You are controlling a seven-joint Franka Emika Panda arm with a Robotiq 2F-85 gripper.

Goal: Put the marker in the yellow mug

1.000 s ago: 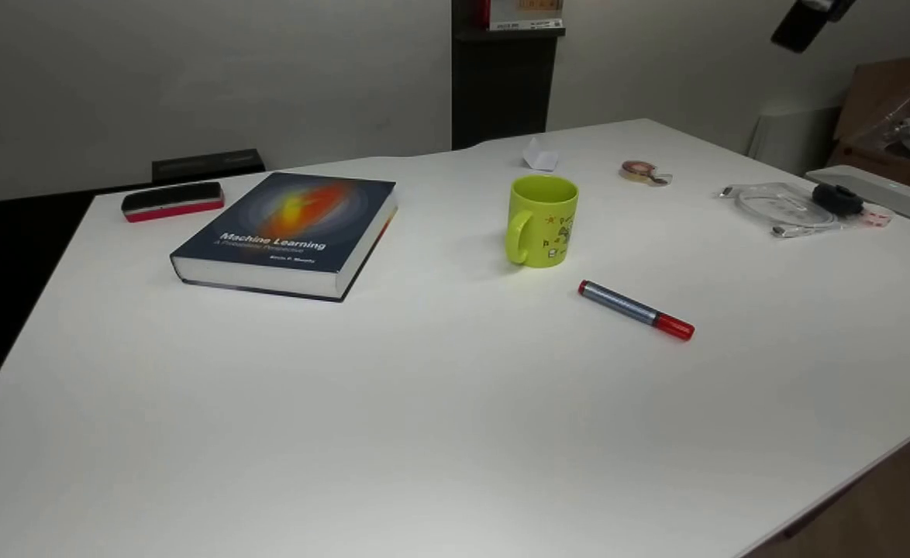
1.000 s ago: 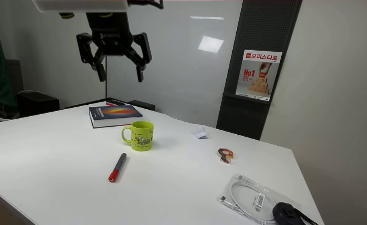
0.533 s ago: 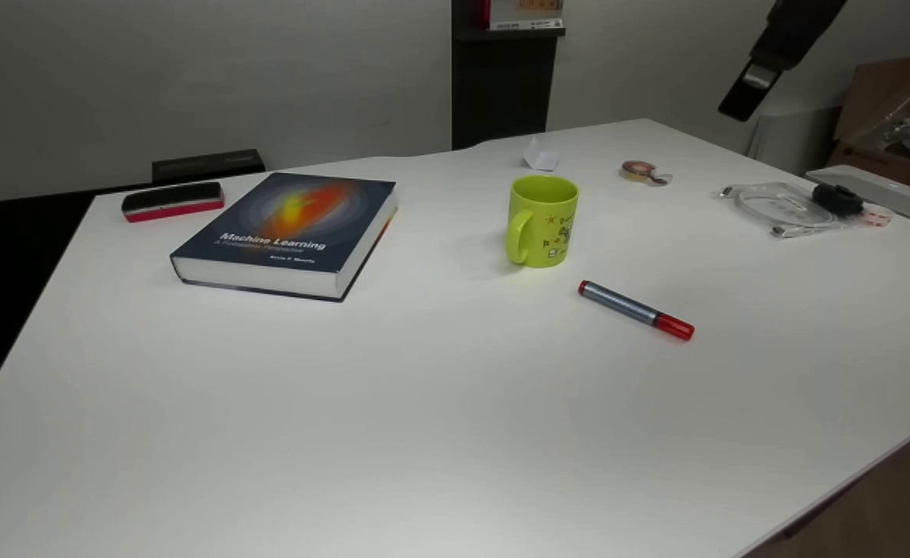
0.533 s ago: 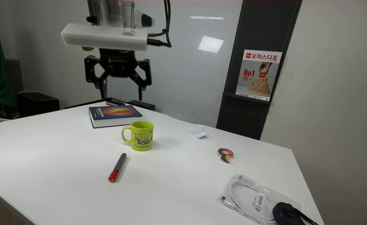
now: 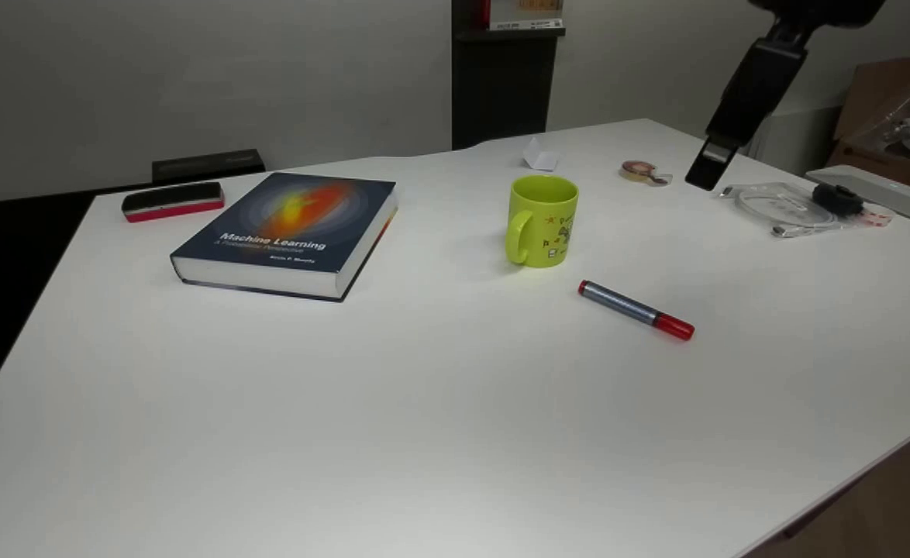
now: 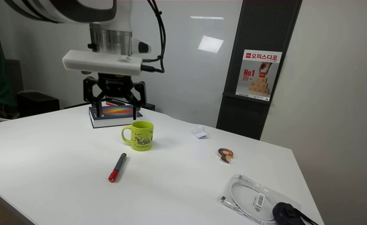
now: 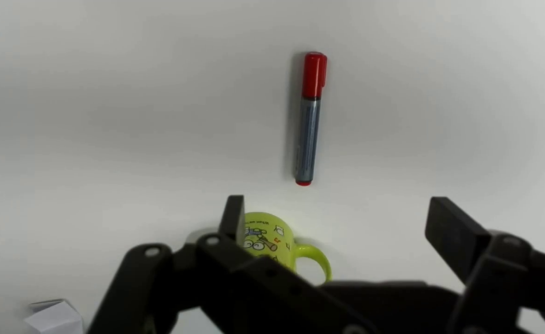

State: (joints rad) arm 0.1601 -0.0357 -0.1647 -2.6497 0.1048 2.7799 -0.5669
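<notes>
While the claw (image 6: 117, 117) hangs spread above the table (image 6: 61, 150), the marker (image 6: 118, 167) lies between the yellow mug (image 6: 142, 136) and the near edge.

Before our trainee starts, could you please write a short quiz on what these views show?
1. Multiple choice: what colour is the cap of the marker? (a) blue (b) red (c) green
2. True or false: the gripper is holding the marker.
3. Fill in the missing word: the large title on the book reads "Machine ____".
Key: 1: b. 2: false; its jaws stand apart, and the marker lies on the table, outside the yellow mug. 3: Learning.
</notes>
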